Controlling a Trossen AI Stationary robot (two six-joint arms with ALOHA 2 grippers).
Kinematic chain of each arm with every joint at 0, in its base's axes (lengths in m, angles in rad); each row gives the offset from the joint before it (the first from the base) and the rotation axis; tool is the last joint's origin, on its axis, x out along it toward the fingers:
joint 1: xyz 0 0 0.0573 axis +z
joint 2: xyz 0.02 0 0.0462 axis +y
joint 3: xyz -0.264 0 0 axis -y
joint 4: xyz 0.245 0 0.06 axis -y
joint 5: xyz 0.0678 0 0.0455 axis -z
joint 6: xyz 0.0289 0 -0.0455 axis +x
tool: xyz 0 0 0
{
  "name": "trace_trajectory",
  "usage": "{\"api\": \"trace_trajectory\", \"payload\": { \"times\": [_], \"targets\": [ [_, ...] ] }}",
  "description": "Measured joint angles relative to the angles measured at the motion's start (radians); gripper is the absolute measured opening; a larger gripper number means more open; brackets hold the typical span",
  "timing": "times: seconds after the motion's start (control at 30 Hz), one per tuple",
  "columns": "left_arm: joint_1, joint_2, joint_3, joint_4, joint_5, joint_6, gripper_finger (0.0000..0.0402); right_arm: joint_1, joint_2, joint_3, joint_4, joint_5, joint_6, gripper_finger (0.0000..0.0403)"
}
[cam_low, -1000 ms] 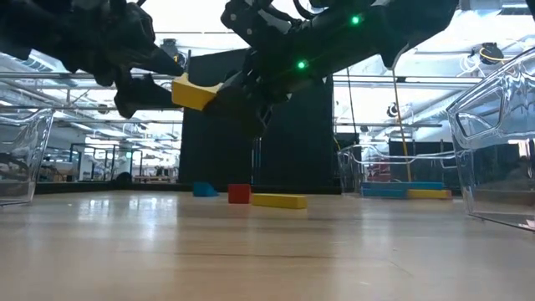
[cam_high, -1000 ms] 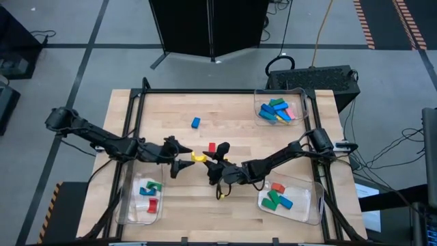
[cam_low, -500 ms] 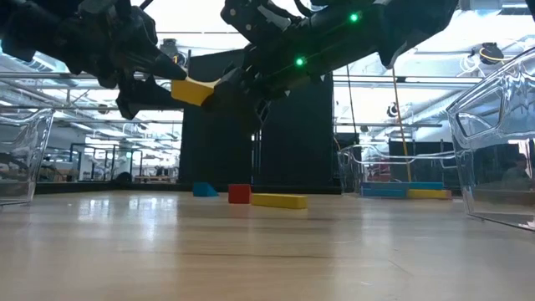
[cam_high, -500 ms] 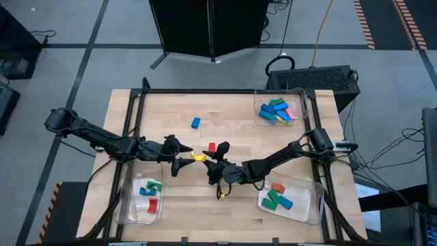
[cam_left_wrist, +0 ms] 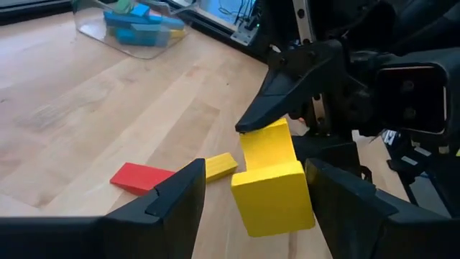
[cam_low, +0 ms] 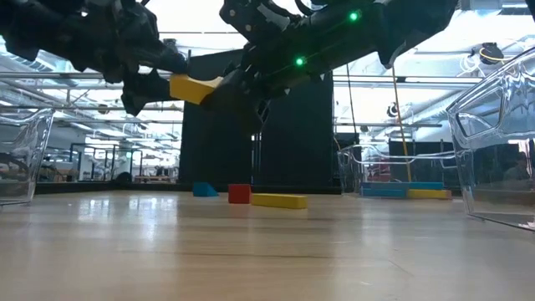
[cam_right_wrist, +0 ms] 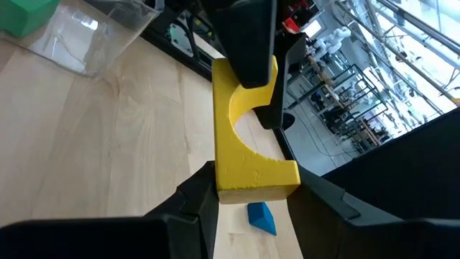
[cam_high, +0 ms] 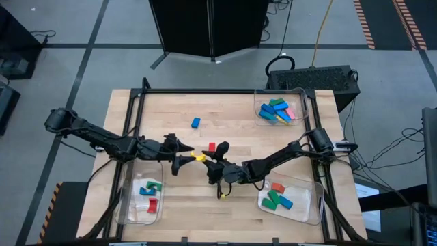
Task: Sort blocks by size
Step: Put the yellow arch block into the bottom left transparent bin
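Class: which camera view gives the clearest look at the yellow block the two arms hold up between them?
The right wrist view: the yellow block fills the frame, its curved notch plain, right claw gripping it. The left wrist view shows its other end between the left claw. The low view shows a wedge aloft; the high view, a speck.

Three clear trays sit on the counter (cam_high: pixel 239 109): one (cam_high: pixel 125 205) with about four blocks, one (cam_high: pixel 315 205) with about three, and one (cam_high: pixel 302 96) whose heap cannot be counted exactly. Three blocks lie loose: one blue block (cam_high: pixel 196 123), one red block (cam_high: pixel 212 146), one long yellow block (cam_high: pixel 221 195). One notched yellow block (cam_high: pixel 198 157) is off the counter.
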Motion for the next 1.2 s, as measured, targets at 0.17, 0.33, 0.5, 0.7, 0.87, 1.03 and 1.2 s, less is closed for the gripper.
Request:
{"api": "trace_trajectory", "payload": {
  "times": [0.17, 0.33, 0.5, 0.7, 0.87, 1.03, 1.2],
  "targets": [
    [0.007, 0.0, 0.0, -0.004, 0.012, 0.0, 0.0237, 0.0, 0.0, 0.0, 0.001, 0.001, -0.013, 0.0127],
    [0.007, 0.0, 0.0, -0.005, 0.041, -0.005, 0.0237, 0.001, 0.0, 0.0, 0.016, 0.005, -0.019, 0.0127],
    [0.007, 0.0, 0.0, -0.005, 0.042, -0.005, 0.0237, 0.0, 0.0, 0.0, 0.023, 0.005, -0.022, 0.0127],
    [0.007, 0.0, 0.0, -0.005, 0.054, 0.002, 0.022, 0.0, 0.0, 0.0, 0.032, 0.006, -0.027, 0.0127],
    [0.007, 0.0, 0.0, 0.002, 0.056, 0.002, 0.0162, 0.0, 0.0, 0.0, 0.038, 0.01, -0.045, 0.0127],
    [0.007, 0.0, 0.001, 0.006, 0.056, 0.006, 0.0129, 0.0, 0.0, 0.0, 0.037, 0.017, -0.06, 0.0128],
    [0.007, 0.0, 0.001, 0.008, 0.056, 0.019, 0.013, 0.0, 0.0, 0.0, 0.038, 0.021, -0.051, 0.0139]
  ]
}}
